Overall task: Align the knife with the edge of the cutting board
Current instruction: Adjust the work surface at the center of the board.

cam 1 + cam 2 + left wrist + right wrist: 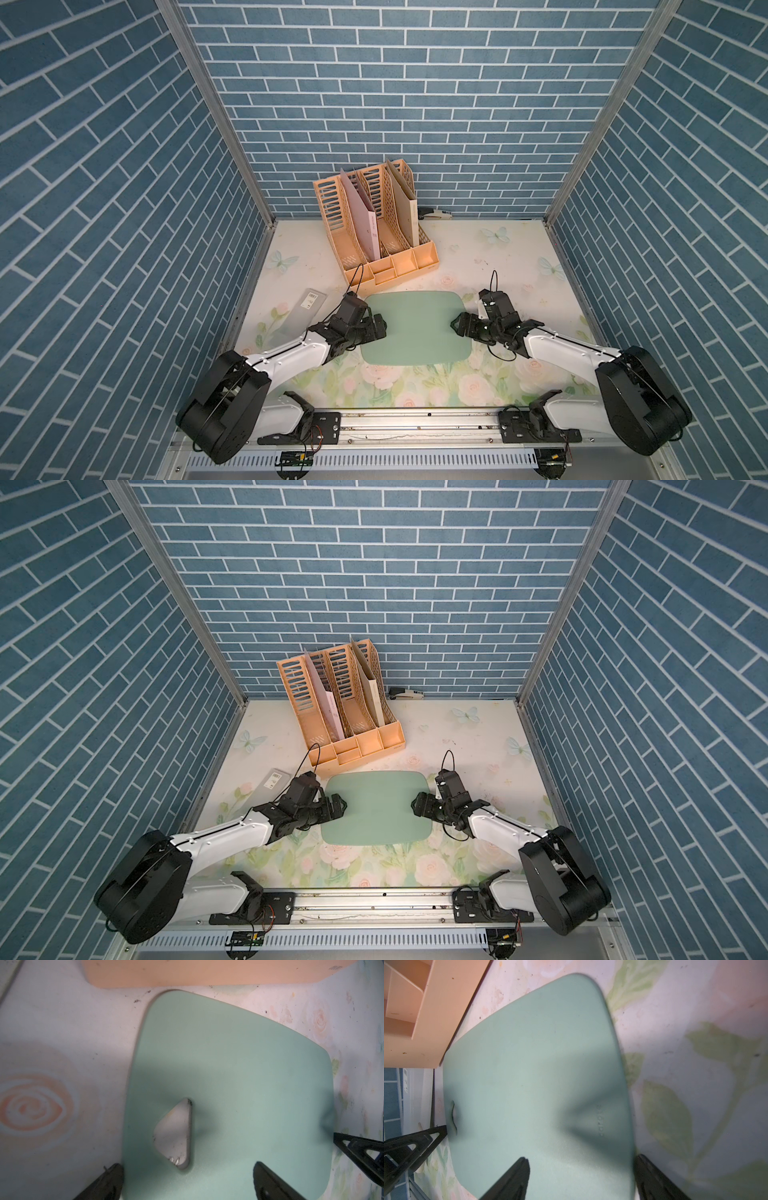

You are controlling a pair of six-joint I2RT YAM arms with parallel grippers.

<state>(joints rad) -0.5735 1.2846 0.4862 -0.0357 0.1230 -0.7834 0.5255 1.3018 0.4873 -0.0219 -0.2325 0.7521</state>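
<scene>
Blue brick-patterned walls (415,104) close in three sides of the room, meeting at bare metal corner posts. The surface (498,257) wears a glossy pale cloth printed with roses, leaves and butterflies, speckled with dark crumbs in the wrist views. At 12 o'clock stands a peach plastic file rack (374,232) with slotted lattice walls and small front trays, holding flat folders; a stapler (434,214) lies just beside it against the wall. The cutting board (415,328), thin, matte mint-green and round-cornered, lies flat at the centre, its rounded-triangle hole (174,1134) toward 9 o'clock. A grey translucent packet (301,313) with a barcode label lies at 9 o'clock, well apart from the board. The left gripper (187,1180) has its jaws spread wide over the board's 9 o'clock edge, gripping nothing. The right gripper (581,1176) straddles the 3 o'clock edge with its jaws apart. The knife cannot be made out in any view.
</scene>
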